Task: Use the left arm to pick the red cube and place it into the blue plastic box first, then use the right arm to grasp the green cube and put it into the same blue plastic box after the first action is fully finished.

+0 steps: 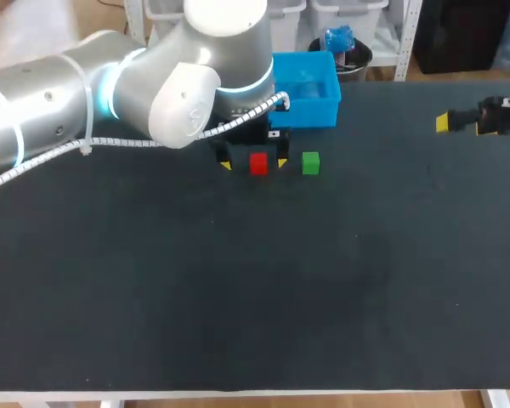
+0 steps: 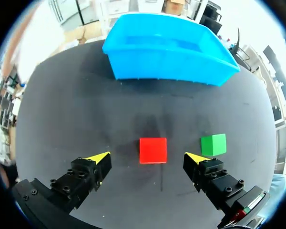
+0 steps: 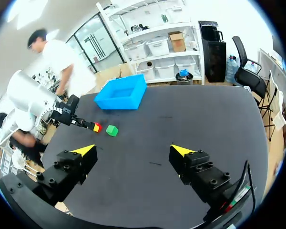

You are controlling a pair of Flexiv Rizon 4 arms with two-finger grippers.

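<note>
The red cube [image 1: 257, 162] [image 2: 153, 150] [image 3: 97, 127] rests on the black table between the spread yellow tips of my left gripper [image 1: 253, 163] [image 2: 148, 158], which stands open and touches nothing. The green cube [image 1: 310, 162] [image 2: 214, 144] [image 3: 112, 130] sits just beside the red one, outside the left gripper's fingers. Behind both lies the blue plastic box [image 1: 307, 89] [image 2: 168, 48] [image 3: 121, 92], with nothing showing inside. My right gripper [image 1: 446, 122] [image 3: 132, 150] hangs open over the table's far right, well away from the cubes.
The black table [image 1: 255, 289] stretches wide in front of the cubes. My left arm's large silver joint [image 1: 178, 76] covers the back left of the table in the head view.
</note>
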